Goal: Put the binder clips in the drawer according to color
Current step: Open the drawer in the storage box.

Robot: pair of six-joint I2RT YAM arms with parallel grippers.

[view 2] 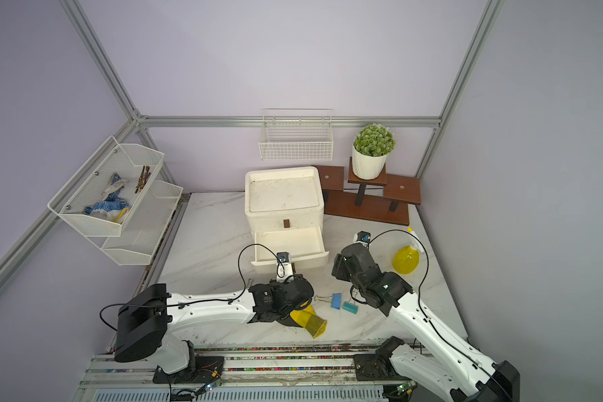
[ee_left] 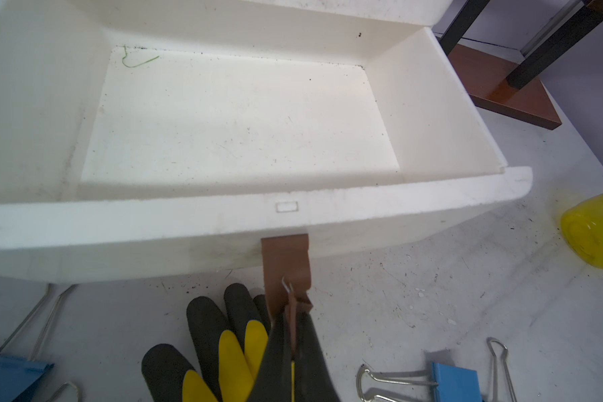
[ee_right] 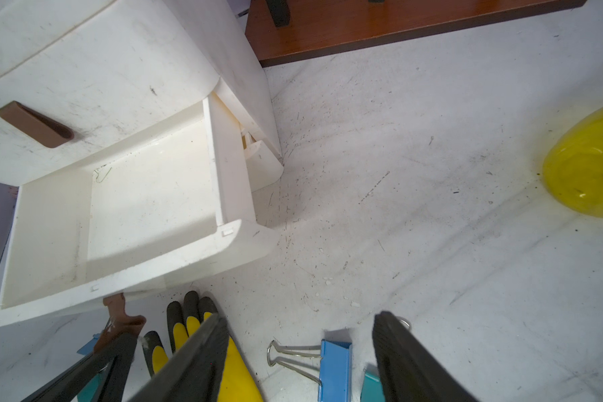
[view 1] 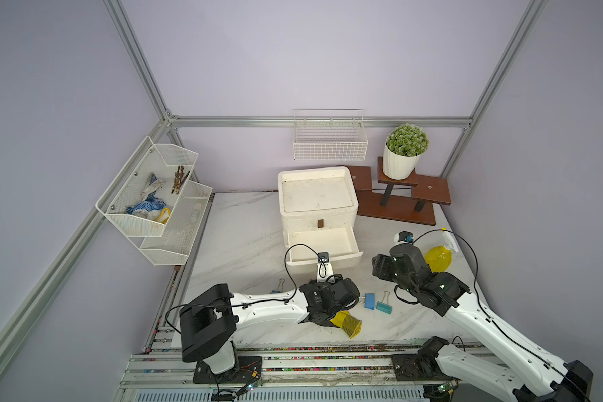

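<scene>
Handle [ee_left: 285, 264] pinched in left gripper [ee_left: 293, 311]; right gripper [ee_right: 302, 318] half-open.

- The white marble bench [view 1: 244, 236] carries everything.
- At the back stand the drawer [view 1: 319, 217] and a wooden stand [view 1: 394, 209].
- Near the front lie a glove [view 1: 349, 322], a blue binder clip [view 1: 370, 301] and a teal binder clip [view 1: 383, 307].
- A yellow spray bottle [view 1: 437, 259] stands at the right.

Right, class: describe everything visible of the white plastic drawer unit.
The white plastic drawer unit stands upright on the marble table beside a brown wooden stand. Its recessed tray top is scuffed. The upper drawer is shut. The drawer below is pulled out, bare except specks and a green thread; the left gripper is shut on its brown tab handle.
</scene>
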